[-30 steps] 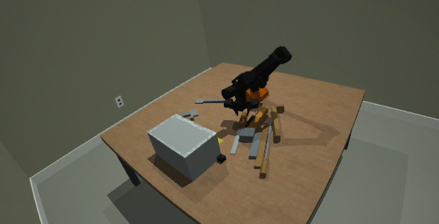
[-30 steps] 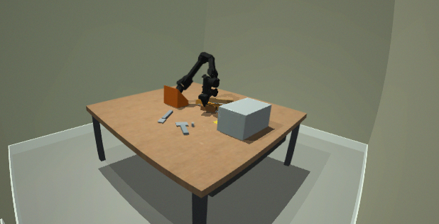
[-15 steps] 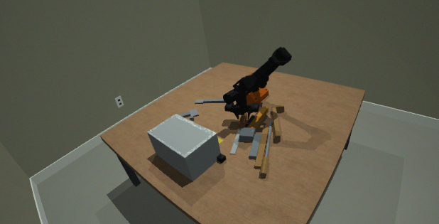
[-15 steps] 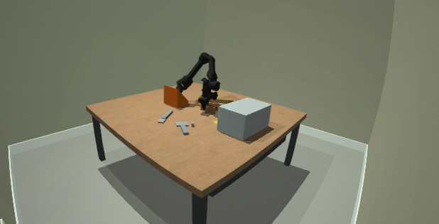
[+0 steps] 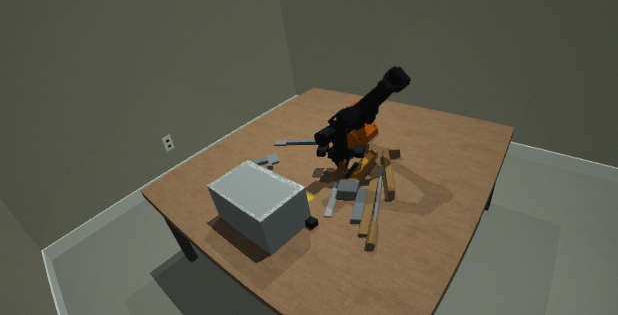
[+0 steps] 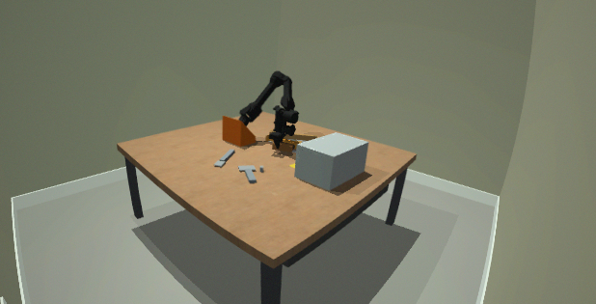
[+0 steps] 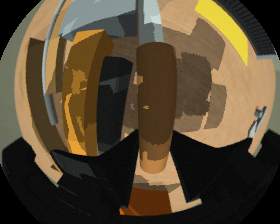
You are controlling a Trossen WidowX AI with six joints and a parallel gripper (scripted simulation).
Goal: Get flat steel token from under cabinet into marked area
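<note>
The hand (image 5: 341, 162) (image 6: 277, 146) (image 7: 152, 132) is closed on the round wooden handle (image 5: 341, 170) (image 7: 156, 95) of a long tool, one finger on each side of it, low over the tabletop (image 5: 450, 132) (image 6: 217, 195) (image 7: 231, 130). What matters now is the tool's long axis: in the wrist view its steel blade (image 5: 331, 202) (image 7: 151, 25) points almost straight ahead of the hand, while the cabinet (image 5: 285, 222) (image 6: 333, 163) (image 7: 268, 25) stands ahead and off to the right, with the yellow marked area (image 5: 310, 198) (image 6: 292, 165) (image 7: 226, 25) just in front of its slotted side. The token cannot be made out through the slots; going by the task, it should lie under the cabinet, beyond the yellow. So the blade probably needs lifting and swinging to the right before it can reach under. A grey block (image 5: 347, 188) (image 7: 98, 20) sits close beside the blade, to the hand's left, and a thick wooden bar (image 5: 368, 163) (image 7: 81, 95) lies nearer on that side; a straight lift first seems safest, lest either be knocked or dragged along.
</note>
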